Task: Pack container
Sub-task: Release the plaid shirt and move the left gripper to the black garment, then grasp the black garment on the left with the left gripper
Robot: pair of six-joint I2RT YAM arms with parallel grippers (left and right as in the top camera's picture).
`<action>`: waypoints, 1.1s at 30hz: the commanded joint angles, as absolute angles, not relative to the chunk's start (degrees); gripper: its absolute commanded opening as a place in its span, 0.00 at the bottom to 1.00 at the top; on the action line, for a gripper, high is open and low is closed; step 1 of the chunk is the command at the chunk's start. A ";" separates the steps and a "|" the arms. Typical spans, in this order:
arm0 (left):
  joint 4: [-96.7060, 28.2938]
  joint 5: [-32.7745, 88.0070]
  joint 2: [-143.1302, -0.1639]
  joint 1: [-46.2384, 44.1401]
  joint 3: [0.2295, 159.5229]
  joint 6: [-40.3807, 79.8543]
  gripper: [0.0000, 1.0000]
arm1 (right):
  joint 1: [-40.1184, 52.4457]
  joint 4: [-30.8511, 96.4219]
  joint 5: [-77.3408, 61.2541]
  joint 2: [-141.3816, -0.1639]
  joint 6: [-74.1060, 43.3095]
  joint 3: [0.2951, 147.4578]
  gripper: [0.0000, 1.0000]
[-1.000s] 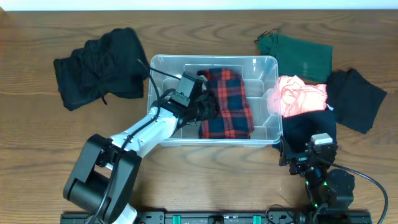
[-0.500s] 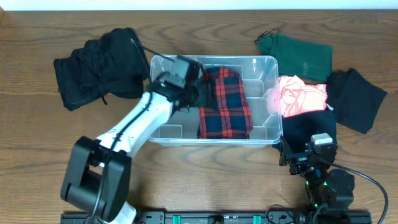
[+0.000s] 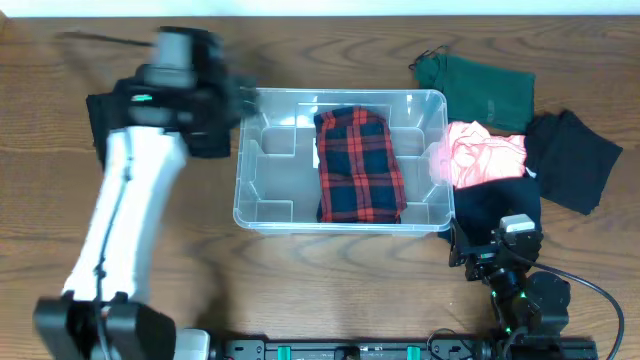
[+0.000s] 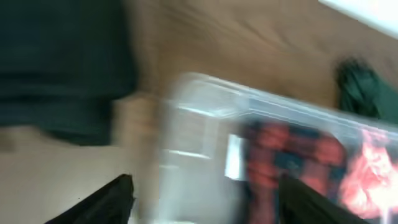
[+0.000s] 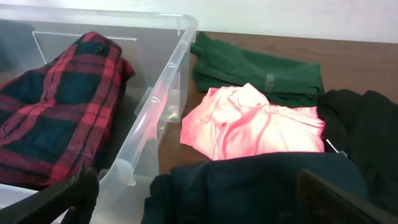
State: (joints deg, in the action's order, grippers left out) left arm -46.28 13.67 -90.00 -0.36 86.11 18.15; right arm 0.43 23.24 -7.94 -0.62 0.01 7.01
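My left gripper (image 4: 208,200) is spread wide, both fingers far apart with nothing between them. The whole left wrist view is smeared with blur. From overhead this arm reaches to the far-left corner of the worktop (image 3: 330,290), its head above the heap of black clothing (image 3: 98,118) lying there, just beside the container's left end.

The container (image 3: 265,180) sits in the middle of the worktop, nearer the far edge than the near one, its long sides running left to right. A red and navy plaid garment (image 3: 360,165) lies folded inside it, right of centre, stretching from the far wall to the near wall. The left part of the bin is bare plastic.

My right gripper (image 5: 199,202) is also wide open and grips nothing. It sits low by the near edge, toward the right corner, just off the container's near-right corner. A dark garment (image 5: 249,183) lies in front of it, beyond that a pink one (image 5: 249,121) close against the container's right wall, then a green one (image 5: 261,71) toward the far edge. Another black piece (image 3: 572,160) lies further toward the right edge
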 commanded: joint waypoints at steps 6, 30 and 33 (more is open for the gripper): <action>-47.46 27.57 -92.77 24.40 86.78 10.87 0.76 | 0.05 23.46 -7.97 -0.38 -0.38 6.87 0.99; -37.50 47.18 -125.49 46.30 86.78 1.74 0.92 | 0.05 23.44 -7.97 -0.38 -0.38 6.87 0.99; -35.70 47.20 -127.35 45.91 86.78 1.74 0.92 | 0.05 23.44 -7.97 -0.38 -0.38 6.87 0.99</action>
